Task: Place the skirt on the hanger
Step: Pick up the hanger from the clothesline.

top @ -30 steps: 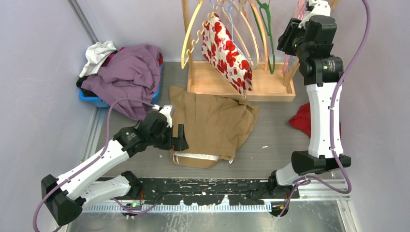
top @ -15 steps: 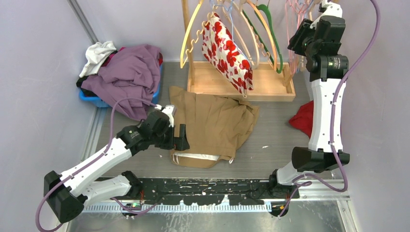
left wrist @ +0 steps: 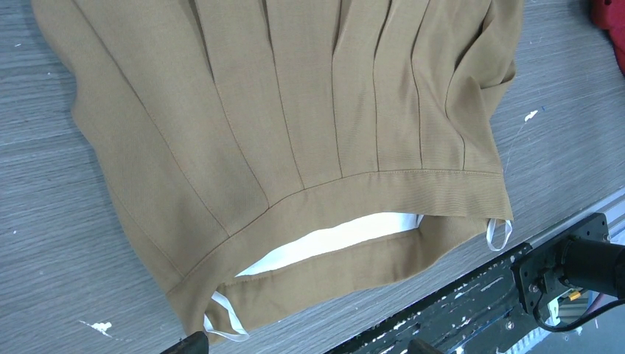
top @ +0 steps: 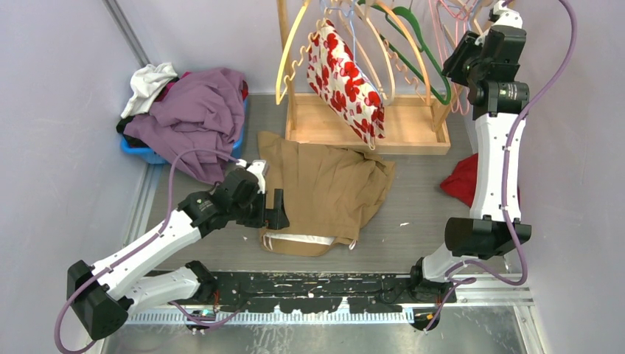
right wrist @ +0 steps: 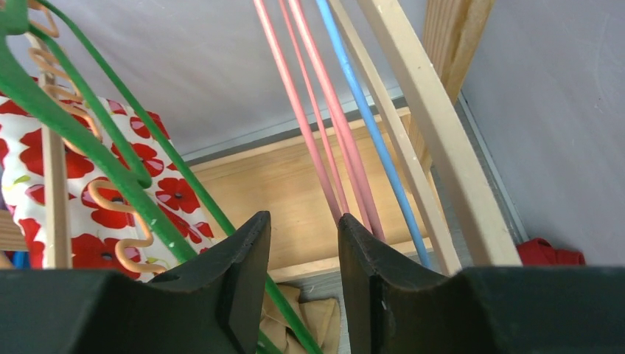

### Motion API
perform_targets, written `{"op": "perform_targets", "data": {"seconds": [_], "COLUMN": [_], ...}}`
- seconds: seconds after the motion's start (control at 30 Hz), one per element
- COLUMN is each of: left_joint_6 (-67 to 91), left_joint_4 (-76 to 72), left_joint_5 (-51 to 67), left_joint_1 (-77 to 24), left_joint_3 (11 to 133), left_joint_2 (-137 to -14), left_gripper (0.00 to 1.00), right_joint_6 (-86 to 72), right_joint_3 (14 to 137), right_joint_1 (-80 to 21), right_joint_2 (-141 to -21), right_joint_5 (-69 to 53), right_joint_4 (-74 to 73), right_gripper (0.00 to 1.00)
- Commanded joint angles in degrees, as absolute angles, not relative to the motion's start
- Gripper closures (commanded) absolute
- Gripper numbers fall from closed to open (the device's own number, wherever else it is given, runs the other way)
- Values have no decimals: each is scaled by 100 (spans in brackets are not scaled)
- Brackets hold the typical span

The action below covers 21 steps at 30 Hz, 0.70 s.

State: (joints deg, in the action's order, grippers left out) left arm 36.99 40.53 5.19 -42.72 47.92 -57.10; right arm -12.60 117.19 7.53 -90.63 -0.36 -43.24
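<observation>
- A blue plastic bin (top: 138, 150) piled with purple and white clothing (top: 195, 110) sits at the far left of the grey counter (top: 420, 214). It plays no part in the job.
- The left tool (top: 277, 210) hangs low with its jaws spread wide and nothing between them. It is just beside the waistband end of the tan pleated skirt (top: 324, 192).
- The skirt lies flat on the counter in front of the rack, on no hanger. The left wrist view shows its waistband gaping over a white lining (left wrist: 332, 240), with a white hanging loop (left wrist: 500, 232) at each end.
- Behind it stands the wooden hanger rack (top: 413, 131), where a white garment printed with red poppies (top: 346, 77) already hangs.
- The right tool (right wrist: 302, 221) is up among the hangers with its jaws partly apart. A thin bar of the green plastic hanger (right wrist: 74, 144) runs through the gap close to one finger. I cannot tell whether the hanger is truly held.
- A red cloth (top: 461, 181) lies at the far right.
- By my reckoning the task is at an early stage. A hanger is being fetched, and the skirt has yet to be lifted and hung.
</observation>
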Motion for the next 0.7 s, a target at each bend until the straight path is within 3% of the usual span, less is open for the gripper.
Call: {"op": "perform_targets", "data": {"seconds": [0.0,0.67], "left_joint_6": [3608,3588], "left_joint_4": [3882,3835], "left_joint_5": [526,527], "left_joint_1": [-4259,-4256], "left_joint_3": [5024,5074], "left_joint_2": [-5701,-5810], "left_gripper": [1,1], "right_joint_6": [-1284,-1285], "right_joint_3": [11699,11557], "right_joint_1": [849,946], "right_joint_2": [-8953,-9146], "right_joint_5": [-101,-231], "right_joint_4": [-3910,-3666], "right_gripper": [56,56]}}
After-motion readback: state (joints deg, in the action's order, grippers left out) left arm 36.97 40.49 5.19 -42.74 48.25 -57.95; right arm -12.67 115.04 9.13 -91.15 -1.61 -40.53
